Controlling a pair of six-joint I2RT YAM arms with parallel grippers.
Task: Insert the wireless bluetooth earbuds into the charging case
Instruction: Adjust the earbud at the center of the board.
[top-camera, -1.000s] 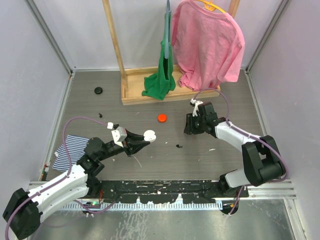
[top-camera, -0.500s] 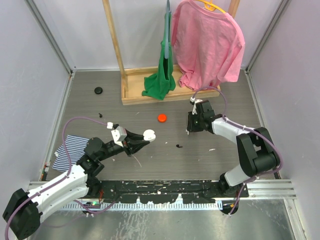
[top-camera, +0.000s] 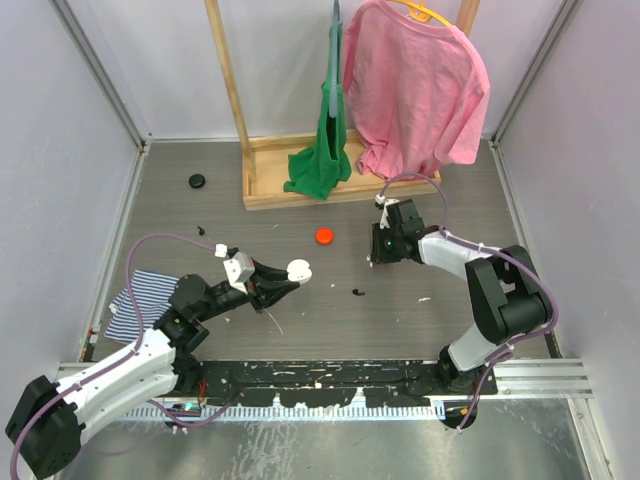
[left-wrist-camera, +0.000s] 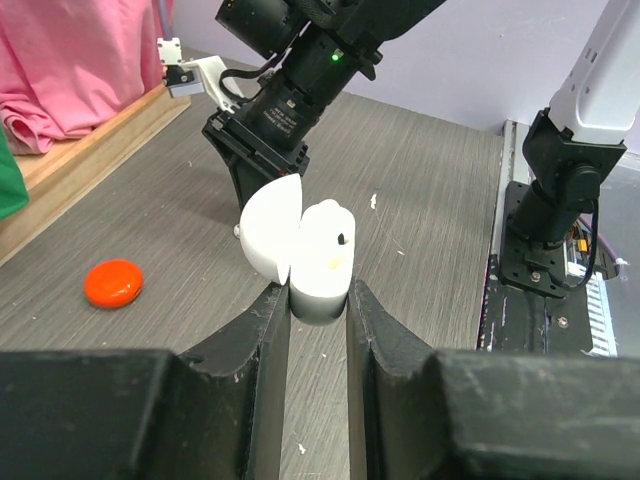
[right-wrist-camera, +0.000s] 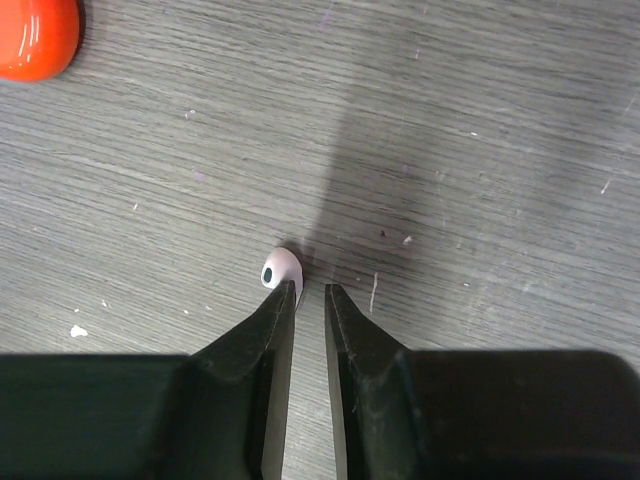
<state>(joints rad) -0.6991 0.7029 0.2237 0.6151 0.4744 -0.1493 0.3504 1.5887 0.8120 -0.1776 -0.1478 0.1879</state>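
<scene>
Above the grey worktop, left of centre, a white plastic charging case (left-wrist-camera: 322, 255) with its lid open was clamped in the left tool (left-wrist-camera: 318, 300). Farther in, right of centre, the right tool (right-wrist-camera: 308, 288) was drawn narrow. A small white earbud (right-wrist-camera: 278, 270) lay against one fingertip; whether it was gripped could not be told.

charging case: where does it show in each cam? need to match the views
Top external: charging case left of centre, at the tip of the left arm.
Left wrist: case at centre, lid open, between the left fingers.
Right wrist: not in it.
Shared landmark: orange cap mid-frame in top external; cap at the left in left wrist; cap in the top-left corner of right wrist.
</scene>
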